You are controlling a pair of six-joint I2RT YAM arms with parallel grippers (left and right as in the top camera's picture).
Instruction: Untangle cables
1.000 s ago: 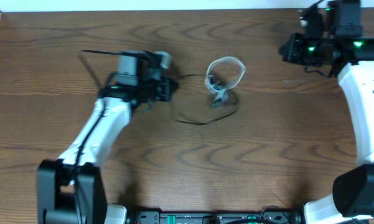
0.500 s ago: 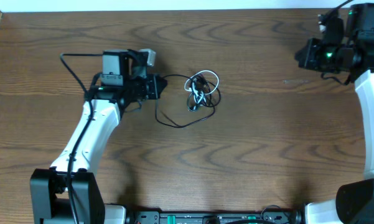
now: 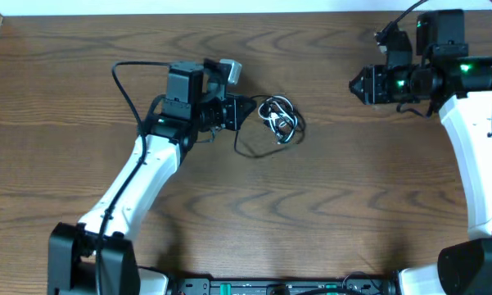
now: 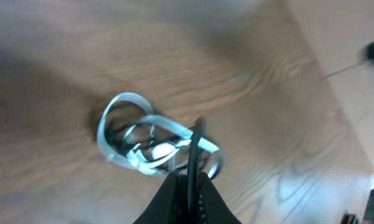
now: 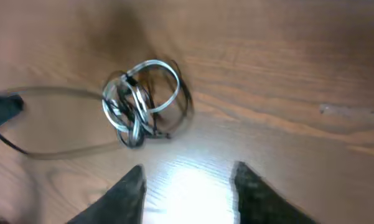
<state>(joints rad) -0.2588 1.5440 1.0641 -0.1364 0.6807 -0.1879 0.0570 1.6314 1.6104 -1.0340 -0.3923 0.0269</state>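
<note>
A small tangle of a white cable [image 3: 277, 115] and a thin black cable [image 3: 254, 152] hangs above the wooden table, right of my left gripper. It also shows in the left wrist view [image 4: 143, 138] and in the right wrist view [image 5: 143, 99]. My left gripper [image 3: 244, 106] is shut on the black cable [image 4: 194, 155], which runs between its fingers [image 4: 190, 180] to the tangle. My right gripper [image 3: 358, 84] is open and empty, well right of the tangle, its fingers [image 5: 187, 177] pointing toward it.
A thicker black cord [image 3: 135, 70] loops from the left arm's wrist over the table at the left. The table's far edge [image 3: 229, 13] meets a white wall. The right arm's white link [image 3: 475, 156] runs down the right side.
My left gripper moved right and toward the far edge; the black loop shrank. My right gripper moved left toward the tangle.
</note>
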